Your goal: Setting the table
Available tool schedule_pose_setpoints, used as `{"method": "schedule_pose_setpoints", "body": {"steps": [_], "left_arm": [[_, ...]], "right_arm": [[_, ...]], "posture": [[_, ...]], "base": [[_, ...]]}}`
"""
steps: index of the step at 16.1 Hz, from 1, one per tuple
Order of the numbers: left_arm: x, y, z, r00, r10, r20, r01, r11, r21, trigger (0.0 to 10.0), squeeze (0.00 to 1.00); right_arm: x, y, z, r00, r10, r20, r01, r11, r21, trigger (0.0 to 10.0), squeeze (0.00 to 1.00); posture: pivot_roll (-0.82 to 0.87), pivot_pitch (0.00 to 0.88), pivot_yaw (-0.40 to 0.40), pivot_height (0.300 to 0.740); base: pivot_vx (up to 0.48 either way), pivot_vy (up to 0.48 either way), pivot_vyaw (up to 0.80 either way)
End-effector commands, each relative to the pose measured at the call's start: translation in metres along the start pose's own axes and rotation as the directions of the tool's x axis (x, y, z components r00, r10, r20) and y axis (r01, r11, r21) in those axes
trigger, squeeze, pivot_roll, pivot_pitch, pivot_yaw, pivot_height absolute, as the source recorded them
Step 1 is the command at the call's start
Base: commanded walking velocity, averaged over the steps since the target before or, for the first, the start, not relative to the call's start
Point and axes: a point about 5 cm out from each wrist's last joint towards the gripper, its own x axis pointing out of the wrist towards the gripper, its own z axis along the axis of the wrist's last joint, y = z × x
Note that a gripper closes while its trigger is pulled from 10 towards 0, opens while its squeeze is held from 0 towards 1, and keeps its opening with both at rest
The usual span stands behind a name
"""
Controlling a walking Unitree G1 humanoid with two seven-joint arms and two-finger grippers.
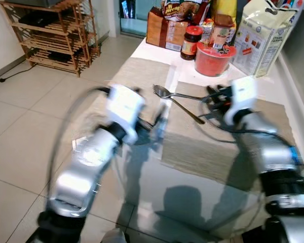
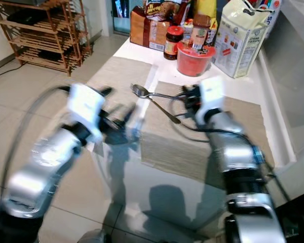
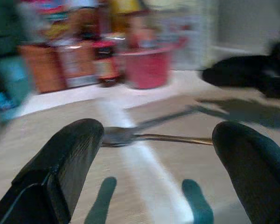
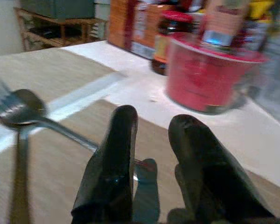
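The spoon (image 1: 162,91) and fork (image 4: 7,100) lie crossed on the right placemat (image 1: 253,152). The right gripper (image 4: 151,140), nearly closed, sits at the fork handle's end; whether it grips is unclear. The left gripper (image 3: 154,154) hovers open nearby. Pulling 1 utensil may drag the other. The right wrist view reveals fork tines.

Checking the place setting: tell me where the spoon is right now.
In the left eye view the spoon lies mid-table, bowl at the gap between the two placemats, crossed with a fork, handle toward the table's front edge.
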Motion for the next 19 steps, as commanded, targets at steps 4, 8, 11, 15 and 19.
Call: {"method": "schedule_pose_setpoints", "body": {"steps": [4, 8, 11, 15, 19], "left_arm": [[0.009, -0.012, 0.001, 0.991, -0.127, 0.038, 0.125, 0.99, 0.059, 10.0, 0.0], [0.016, -0.01, 0.002, 0.993, -0.093, 0.069, 0.09, 0.995, 0.041, 10.0, 0.0], [0.018, -0.008, 0.0, 0.996, -0.052, 0.067, 0.053, 0.999, -0.007, 10.0, 0.0], [0.018, -0.011, -0.002, 0.997, 0.012, 0.074, -0.008, 0.998, -0.06, 10.0, 0.0], [0.012, -0.01, -0.003, 0.996, 0.061, 0.065, -0.056, 0.996, -0.072, 10.0, 0.0]], "right_arm": [[-0.004, -0.006, -0.008, 0.999, 0.019, -0.041, -0.019, 1.0, -0.003, 10.0, 1.0], [0.0, -0.001, -0.001, 0.999, 0.042, -0.014, -0.042, 0.999, 0.001, 10.0, 1.0], [0.0, 0.002, 0.001, 0.999, 0.054, -0.01, -0.054, 0.998, -0.015, 10.0, 0.0], [0.003, 0.006, 0.005, 0.99, 0.14, -0.022, -0.141, 0.988, -0.059, 10.0, 0.0], [0.011, 0.006, 0.004, 0.959, 0.269, -0.09, -0.275, 0.959, -0.069, 10.0, 0.0]], "posture": [[0.12, 0.0, -0.034, 0.74], [0.11, 0.0, -0.038, 0.74], [0.1, 0.0, -0.039, 0.74], [0.1, 0.0, -0.07, 0.74], [0.13, 0.0, -0.105, 0.74]], "base": [[0.0, 0.0, 0.0], [0.0, 0.0, 0.0], [0.0, 0.0, 0.0], [0.0, 0.0, 0.0], [0.0, 0.0, 0.0]]}}
